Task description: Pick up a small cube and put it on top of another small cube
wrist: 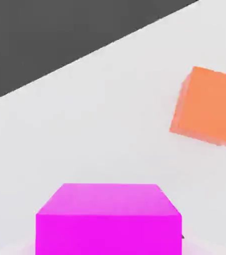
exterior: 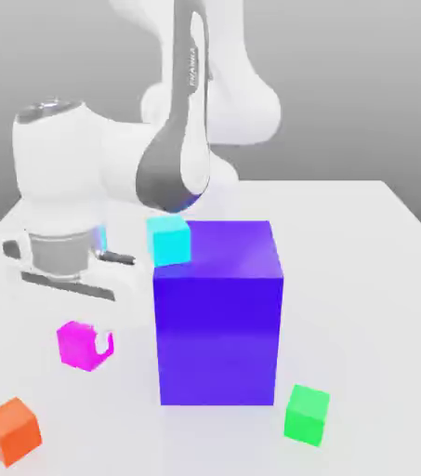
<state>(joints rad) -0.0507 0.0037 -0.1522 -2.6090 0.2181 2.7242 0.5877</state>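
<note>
The pincer (exterior: pixel 85 346) is pressed together on the small magenta cube (exterior: pixel 77 343), which hangs a little above the white counter (exterior: pixel 381 279), at the exterior view's left of the big blue-violet block (exterior: pixel 217 311). In the hand view the magenta cube (wrist: pixel 108 219) is very close, with the orange cube (wrist: pixel 208 106) lying on the counter beyond it. A cyan cube (exterior: pixel 169 239) is at the block's upper near left corner, and a green cube (exterior: pixel 307 414) lies near its lower corner at the exterior view's right.
</note>
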